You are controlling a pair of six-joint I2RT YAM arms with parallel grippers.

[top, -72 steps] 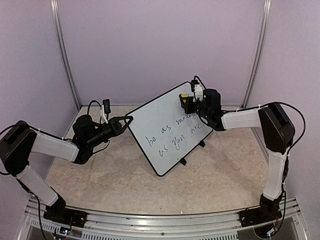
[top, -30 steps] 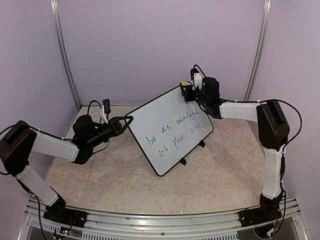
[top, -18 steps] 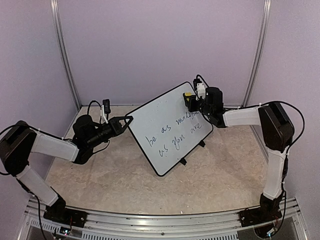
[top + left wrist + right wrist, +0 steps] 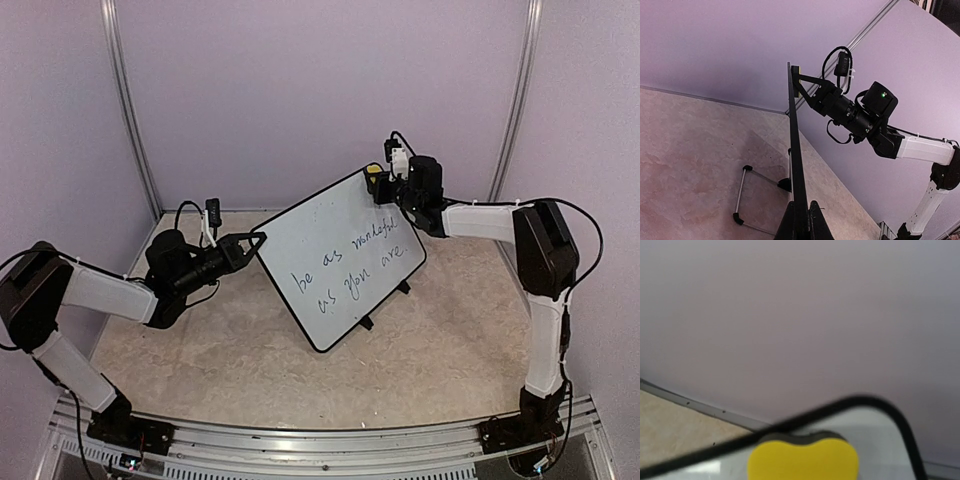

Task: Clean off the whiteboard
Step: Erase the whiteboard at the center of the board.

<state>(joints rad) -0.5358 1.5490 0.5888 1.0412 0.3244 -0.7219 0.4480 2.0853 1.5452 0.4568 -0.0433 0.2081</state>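
Observation:
The whiteboard point(image 4: 325, 235) stands tilted on the table, two lines of dark handwriting across its face. My left gripper point(image 4: 258, 240) is shut on its left corner; in the left wrist view the board's black rim point(image 4: 794, 150) runs edge-on up from between the two fingers of that gripper point(image 4: 801, 209). My right gripper point(image 4: 381, 186) is shut on a yellow sponge point(image 4: 374, 177) at the board's top corner. In the right wrist view the sponge point(image 4: 802, 460) lies against the white face just under the rounded black rim point(image 4: 880, 402); the fingers themselves are hidden.
The board's silver wire stand point(image 4: 746, 192) rests on the beige marbled table point(image 4: 240, 350) behind it. Purple walls with metal posts point(image 4: 128, 110) close in the back and sides. An aluminium rail point(image 4: 300, 450) runs along the near edge.
My right gripper slid the sponge down towards the upper line of writing, then back up to the board's top corner. The writing still shows. The left gripper has not moved.

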